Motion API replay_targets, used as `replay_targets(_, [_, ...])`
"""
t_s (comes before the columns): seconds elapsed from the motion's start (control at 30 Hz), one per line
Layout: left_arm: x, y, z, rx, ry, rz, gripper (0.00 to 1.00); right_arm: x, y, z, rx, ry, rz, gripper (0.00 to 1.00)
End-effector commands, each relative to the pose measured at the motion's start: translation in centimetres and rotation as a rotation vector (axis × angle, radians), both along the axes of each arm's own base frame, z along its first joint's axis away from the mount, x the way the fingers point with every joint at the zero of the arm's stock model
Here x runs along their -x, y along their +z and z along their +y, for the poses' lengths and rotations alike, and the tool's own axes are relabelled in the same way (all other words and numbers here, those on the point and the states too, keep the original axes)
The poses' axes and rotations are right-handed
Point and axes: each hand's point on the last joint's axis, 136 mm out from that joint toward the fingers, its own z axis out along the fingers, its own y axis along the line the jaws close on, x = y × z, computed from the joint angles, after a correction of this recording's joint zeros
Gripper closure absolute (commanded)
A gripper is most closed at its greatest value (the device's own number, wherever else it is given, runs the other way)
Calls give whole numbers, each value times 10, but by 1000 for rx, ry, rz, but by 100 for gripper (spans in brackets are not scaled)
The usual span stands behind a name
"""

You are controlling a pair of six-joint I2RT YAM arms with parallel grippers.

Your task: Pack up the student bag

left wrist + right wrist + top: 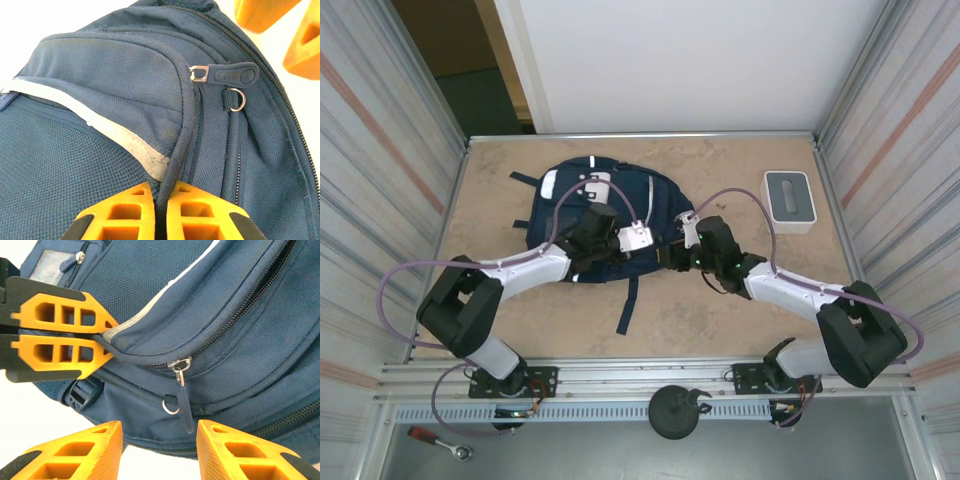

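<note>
The navy-blue student bag (565,185) lies flat on the table's middle left. My left gripper (161,192) is shut on the bag's corded pocket seam (185,125), pinching it between the orange fingers. In the right wrist view the left gripper (107,337) grips that same edge beside the pale stripe (150,305). My right gripper (160,432) stands open just below the dark zipper pull (185,407), which hangs from its slider between the two fingers without touching either. From above, the left gripper (650,250) and the right gripper (678,258) meet at the bag's right edge.
A small white-grey box (788,198) sits at the back right. A dark strap (630,300) trails from the bag toward the near edge. A metal ring (170,405) hangs beside the zipper pull. Ribbed walls close in both sides of the table.
</note>
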Motion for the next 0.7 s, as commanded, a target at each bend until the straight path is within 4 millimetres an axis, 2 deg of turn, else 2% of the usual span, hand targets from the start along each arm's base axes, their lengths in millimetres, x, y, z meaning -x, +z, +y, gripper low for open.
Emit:
replay_targets(0.0, [6,19,-2,91,-6,18,100,-7,-2,5,21,11,-43,58])
replay_targets(0.37, [6,18,-1,96,-7,25,100,-23,-15,11,62,10,-41,60])
replay_targets(0.53, [6,16,0,89,-4,25,100,-26,-12,17,54,16,-43,64])
replay_targets(0.67, [5,16,1,89,1,24,100,-27,-10,18,52,19,-42,73])
